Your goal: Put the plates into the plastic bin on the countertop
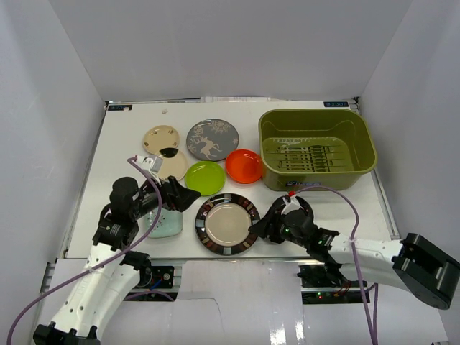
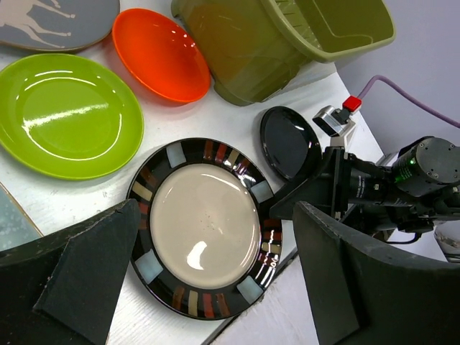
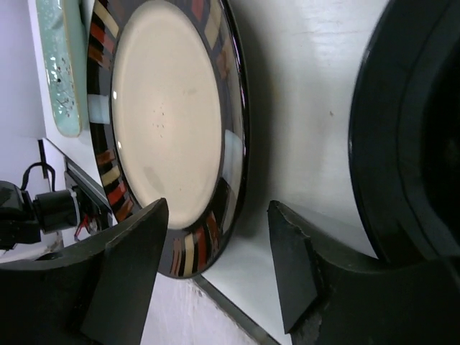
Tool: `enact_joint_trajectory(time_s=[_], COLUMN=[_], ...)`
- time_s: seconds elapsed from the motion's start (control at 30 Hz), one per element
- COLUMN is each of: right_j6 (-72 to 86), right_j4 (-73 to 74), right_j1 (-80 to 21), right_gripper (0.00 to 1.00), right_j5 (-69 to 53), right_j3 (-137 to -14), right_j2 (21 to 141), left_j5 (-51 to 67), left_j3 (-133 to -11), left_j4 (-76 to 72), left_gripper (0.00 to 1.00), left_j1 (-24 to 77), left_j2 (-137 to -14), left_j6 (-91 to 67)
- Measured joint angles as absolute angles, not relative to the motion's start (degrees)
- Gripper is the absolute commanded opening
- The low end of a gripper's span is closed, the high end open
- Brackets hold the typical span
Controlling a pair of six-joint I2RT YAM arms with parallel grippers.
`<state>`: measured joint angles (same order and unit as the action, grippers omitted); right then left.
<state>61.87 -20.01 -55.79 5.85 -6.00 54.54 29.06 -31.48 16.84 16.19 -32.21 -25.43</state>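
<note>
The olive-green bin [image 1: 316,147] stands empty at the back right. A dark-rimmed cream plate [image 1: 227,223] lies at the front edge of the white countertop [image 1: 129,129]. My right gripper [image 1: 259,228] is open, one finger on each side of this plate's right rim [image 3: 237,144], low to the table. The glossy black plate [image 1: 291,212] lies under that wrist. My left gripper [image 1: 188,198] is open and empty, above and left of the cream plate [image 2: 205,223]. The mint dish [image 1: 164,224] lies under the left arm. Lime green [image 1: 205,177], orange-red [image 1: 244,166], grey deer [image 1: 213,139] and beige-gold [image 1: 162,136] plates lie behind.
Another cream plate [image 1: 170,165] is partly hidden by the left gripper and its camera. Pale grey walls close in the table on three sides. The front table edge [image 3: 237,309] runs just below the right fingers. A purple cable [image 1: 345,198] loops over the right arm.
</note>
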Motion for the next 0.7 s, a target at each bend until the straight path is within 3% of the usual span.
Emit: enact_joint_trajectory(time_s=[0.13,0.23,0.27,0.43,0.7], right_j6=[64.2,65.95,66.59,68.86,56.88], right_j4=[-30.72,-38.7,-40.71,-41.6,-4.62], right_j1=[-55.99,-56.01,-55.96,-56.29,-57.1], right_gripper=[0.51,0.25,0.1,0.08,0.08], right_j5=[5.85,5.85,5.93,6.7,9.89], right_j3=[-5.26,-4.95,-4.56,-3.84,-11.62], right_j2=[62.89,70.06,71.55,66.19,34.92], left_j5=[28.84,28.29,27.92,25.82,20.51], left_j3=[-31.48,-31.48,-31.48,-31.48,-31.51], left_j4=[16.93,17.04,17.21,18.11,20.36], left_gripper=[0.98,0.98,0.98,0.98,0.98], left_j1=[16.05,15.92,15.92,15.86,13.8], left_j2=[-33.04,-33.34,-33.43,-34.06,-34.24], left_j6=[-25.54,-25.56,-25.56,-25.91,-26.33])
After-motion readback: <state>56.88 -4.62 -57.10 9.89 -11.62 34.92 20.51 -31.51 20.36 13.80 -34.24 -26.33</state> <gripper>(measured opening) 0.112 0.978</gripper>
